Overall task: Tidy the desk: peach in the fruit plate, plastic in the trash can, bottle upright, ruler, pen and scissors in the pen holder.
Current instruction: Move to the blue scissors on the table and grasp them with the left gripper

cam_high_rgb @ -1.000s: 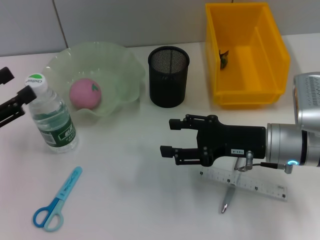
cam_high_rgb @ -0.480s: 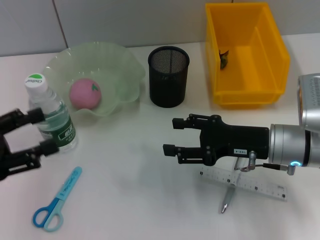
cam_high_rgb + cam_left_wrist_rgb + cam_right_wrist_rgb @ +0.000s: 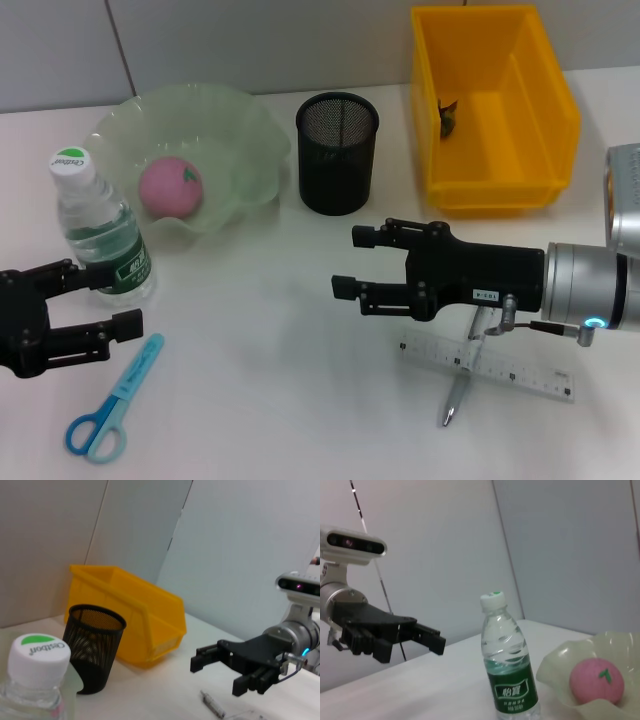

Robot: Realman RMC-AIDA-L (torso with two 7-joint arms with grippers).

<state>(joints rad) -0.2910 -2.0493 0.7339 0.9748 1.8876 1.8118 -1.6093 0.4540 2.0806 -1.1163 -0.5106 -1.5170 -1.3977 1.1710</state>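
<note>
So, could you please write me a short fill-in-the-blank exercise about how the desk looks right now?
1. The peach lies in the green ____.
2. The bottle stands ____ beside the fruit plate.
3. The pen holder is black mesh, and the trash can beside it is ____ in colour.
4. The ruler lies across the ____, below the right gripper; the left gripper is beside the scissors.

Missing words: fruit plate; upright; yellow; pen
</note>
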